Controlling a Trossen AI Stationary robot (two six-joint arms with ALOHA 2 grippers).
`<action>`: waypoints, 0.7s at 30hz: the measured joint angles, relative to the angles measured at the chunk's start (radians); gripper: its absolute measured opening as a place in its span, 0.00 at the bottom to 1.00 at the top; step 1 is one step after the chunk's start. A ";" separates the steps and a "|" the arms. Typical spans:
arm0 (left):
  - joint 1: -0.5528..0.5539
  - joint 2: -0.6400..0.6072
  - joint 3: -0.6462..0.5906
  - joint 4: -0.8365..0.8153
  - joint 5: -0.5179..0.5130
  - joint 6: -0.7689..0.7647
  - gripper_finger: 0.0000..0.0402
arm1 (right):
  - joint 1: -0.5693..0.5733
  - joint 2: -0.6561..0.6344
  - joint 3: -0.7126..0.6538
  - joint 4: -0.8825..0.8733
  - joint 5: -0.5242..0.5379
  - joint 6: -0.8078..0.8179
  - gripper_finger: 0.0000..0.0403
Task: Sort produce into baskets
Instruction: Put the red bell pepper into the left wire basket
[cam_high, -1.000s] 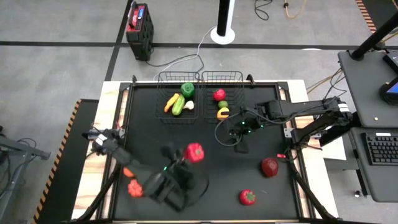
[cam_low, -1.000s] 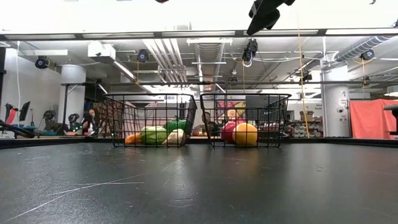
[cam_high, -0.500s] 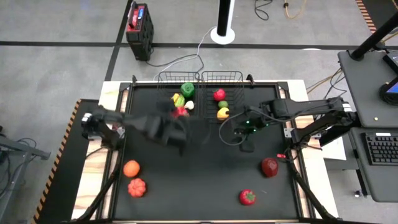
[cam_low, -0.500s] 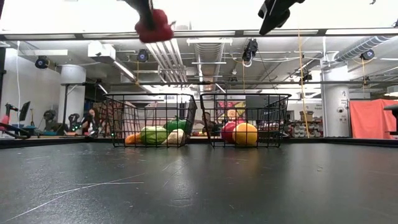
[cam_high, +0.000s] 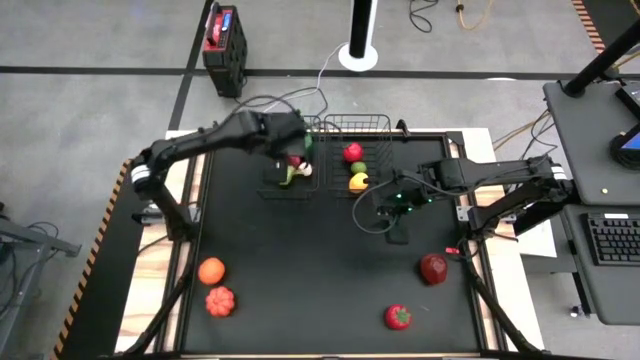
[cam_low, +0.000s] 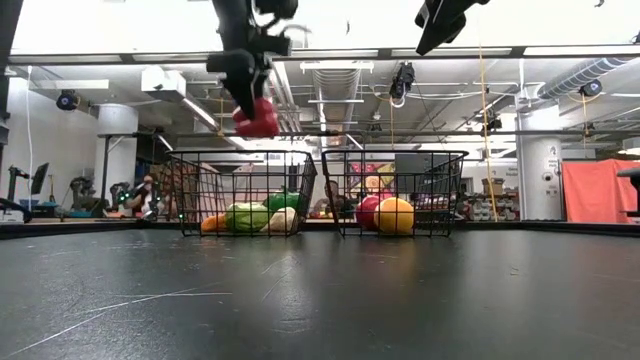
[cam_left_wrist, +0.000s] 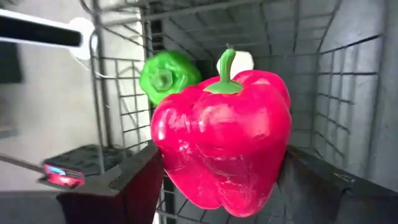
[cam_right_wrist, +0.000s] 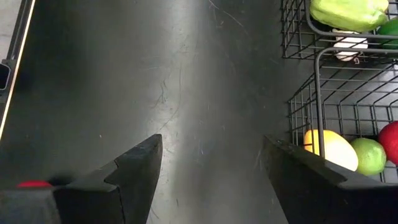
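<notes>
My left gripper (cam_low: 250, 100) is shut on a red bell pepper (cam_left_wrist: 224, 140) and hangs over the left wire basket (cam_high: 272, 130), also seen in the low view (cam_low: 245, 195). That basket holds a green pepper (cam_left_wrist: 168, 74), a garlic (cam_left_wrist: 241, 59) and other produce. The right basket (cam_high: 372, 125) holds a lemon (cam_right_wrist: 329, 149), a lime (cam_right_wrist: 370, 155) and a red piece. My right gripper (cam_right_wrist: 211, 180) is open and empty above the table, on the near side of the right basket (cam_high: 393, 232). My left gripper pinches the red pepper by two opposite sides (cam_left_wrist: 166, 155) between its two fingers (cam_left_wrist: 134, 183). The fingers point down from above. The pepper is lifted clear above the left basket (cam_low: 257, 118), its green stem (cam_left_wrist: 225, 65) pointing away from the wrist.
On the black table lie an orange (cam_high: 211, 270) and a ribbed red piece (cam_high: 219, 300) near left, a dark red apple (cam_high: 433, 267) and a red piece (cam_high: 398, 317) near right. The middle of the table (cam_high: 310, 250) is bare.
My left gripper has carried the red pepper from the table's near middle toward the far edge, and now holds it above the left basket. It stays shut on the pepper, which is clear of the table throughout.
</notes>
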 joint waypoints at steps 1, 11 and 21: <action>0.021 0.011 0.002 0.004 0.026 0.012 0.64 | 0.000 0.000 0.000 0.000 0.000 0.000 0.66; 0.096 0.135 0.006 0.060 0.122 0.127 0.64 | 0.000 0.000 0.000 0.000 0.001 -0.009 0.66; 0.097 0.220 0.006 0.079 0.180 0.135 0.64 | 0.000 0.001 0.000 0.000 0.001 -0.015 0.66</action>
